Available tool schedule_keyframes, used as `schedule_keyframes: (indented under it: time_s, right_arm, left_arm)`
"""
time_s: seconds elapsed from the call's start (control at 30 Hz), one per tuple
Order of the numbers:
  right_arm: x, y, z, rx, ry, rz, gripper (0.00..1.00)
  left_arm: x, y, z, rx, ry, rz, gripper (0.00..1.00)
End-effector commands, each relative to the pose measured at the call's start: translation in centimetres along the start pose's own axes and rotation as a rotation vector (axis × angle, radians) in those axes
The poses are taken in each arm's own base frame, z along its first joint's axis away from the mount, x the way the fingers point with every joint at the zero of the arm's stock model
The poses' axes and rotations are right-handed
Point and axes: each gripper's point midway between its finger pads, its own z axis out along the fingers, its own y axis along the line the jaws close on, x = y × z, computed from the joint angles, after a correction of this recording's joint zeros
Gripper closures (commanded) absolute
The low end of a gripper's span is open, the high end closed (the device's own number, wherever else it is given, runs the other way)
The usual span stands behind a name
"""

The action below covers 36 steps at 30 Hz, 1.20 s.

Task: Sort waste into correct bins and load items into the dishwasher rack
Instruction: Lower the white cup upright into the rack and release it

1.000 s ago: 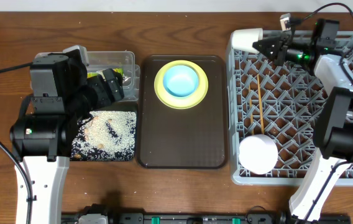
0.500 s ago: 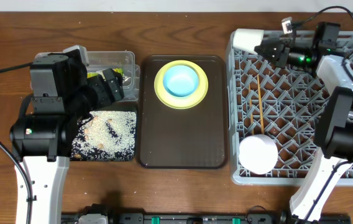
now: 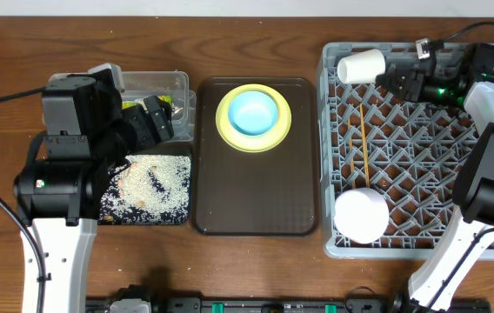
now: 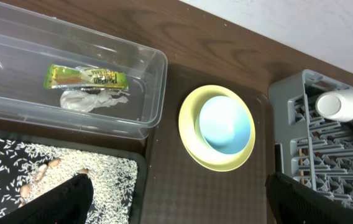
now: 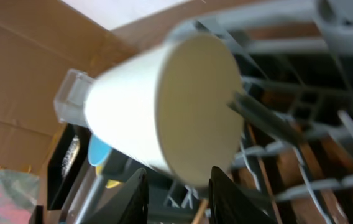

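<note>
Small white cup [image 3: 362, 67] lies sideways in the far-left corner of the dishwasher rack [image 3: 403, 250]; right jaws narrowly parted beside it; left jaws wide, empty.

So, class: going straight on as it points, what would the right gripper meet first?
Most likely the small white cup, lying on its side in the dishwasher rack ahead of the right gripper; the gap is unclear.
</note>
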Motion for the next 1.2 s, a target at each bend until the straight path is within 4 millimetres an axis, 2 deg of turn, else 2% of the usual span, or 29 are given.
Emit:
schedule_keyframes:
  time_s: [0.0, 0.2, 0.33, 0.57, 0.7, 0.83, 0.93, 0.97, 1.0, 1.17]
  right_arm:
    - [0.9, -1.8, 0.0, 0.051, 0.018, 0.03, 0.7]
    - [-0.2, -2.4, -1.8, 0.168, 0.001, 0.068, 0.72]
    - [-1.8, -1.7, -3.5, 0.267, -0.024, 0.048, 0.71]
    - [-4.7, 2.1, -7.2, 0.448, -0.07, -0.023, 0.69]
    - [-5.6, 5.8, -8.5, 0.536, -0.079, -0.086, 0.7]
    - [-6.4, 10.0, -8.2, 0.575, -0.084, -0.181, 0.71]
    - [-6.0, 11.9, -7.0, 0.589, -0.059, -0.216, 0.8]
    - [-5.5, 12.3, -6.3, 0.592, -0.037, -0.219, 0.9]
    - [-4.9, 12.5, -5.6, 0.6, -0.012, -0.217, 0.99]
    - [-2.1, 11.7, -3.2, 0.74, 0.122, -0.225, 0.99]
  left_arm:
    - [-0.4, 0.2, -0.2, -0.013, -0.013, 0.008, 0.08]
    - [-0.4, 0.2, -0.2, -0.013, -0.013, 0.008, 0.08]
    - [-0.4, 0.2, -0.2, -0.013, -0.013, 0.008, 0.08]
    - [-0.4, 0.2, -0.2, -0.013, -0.013, 0.008, 0.08]
    - [-0.4, 0.2, -0.2, -0.013, -0.013, 0.008, 0.08]
    - [-0.4, 0.2, -0.2, -0.013, -0.013, 0.008, 0.08]
    - [-0.4, 0.2, -0.2, -0.013, -0.013, 0.008, 0.08]
    - [-0.4, 0.2, -0.2, -0.013, -0.013, 0.008, 0.08]
    - [-0.4, 0.2, -0.2, -0.013, -0.013, 0.008, 0.08]
    - [-0.4, 0.2, -0.2, -0.013, -0.013, 0.008, 0.08]
